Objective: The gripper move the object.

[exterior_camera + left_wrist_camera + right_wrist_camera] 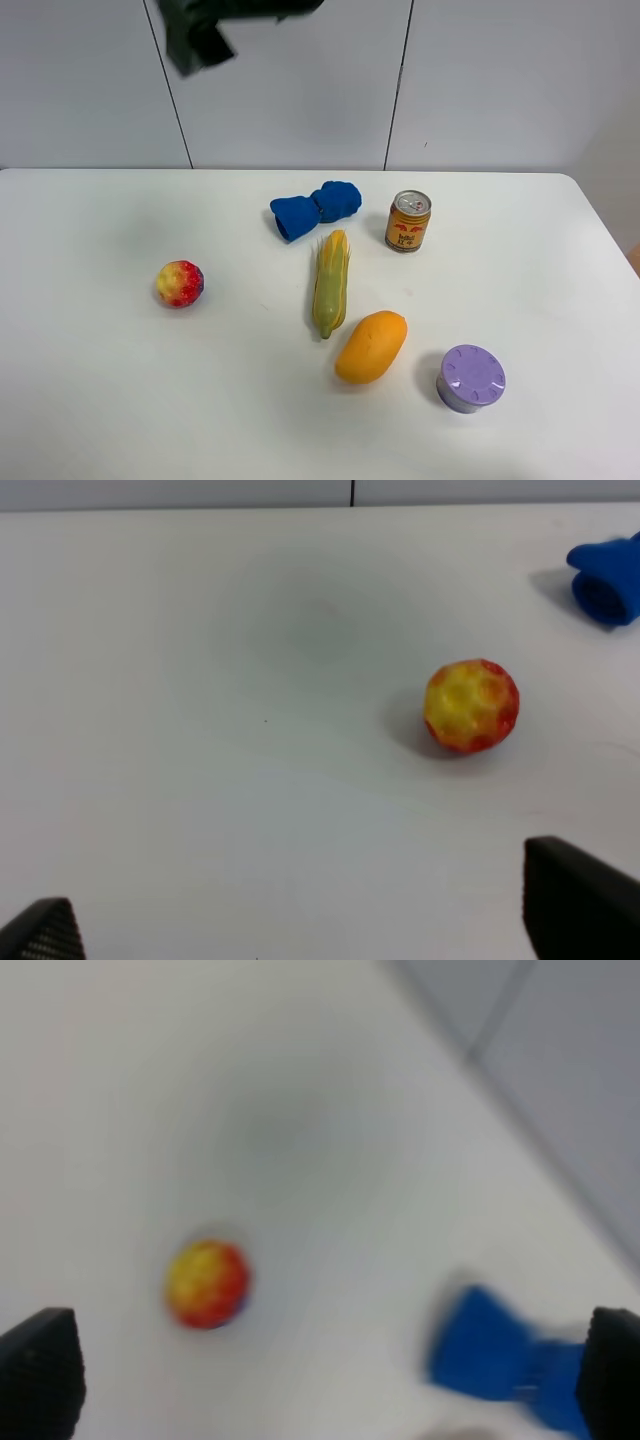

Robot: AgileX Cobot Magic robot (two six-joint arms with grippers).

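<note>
Red and yellow with a blue patch, the bumpy ball sits alone on the left part of the white table, well apart from the blue cloth. It looks light, perhaps slightly soft, and apt to roll, so pinch it across its widest part from above. The left gripper and the right gripper are both spread wide, holding nothing.

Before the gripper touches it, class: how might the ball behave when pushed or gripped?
The ball is round and lies free on the flat table, so a push would probably roll it. Its bumpy surface may aid grip. Small, so likely light.
</note>
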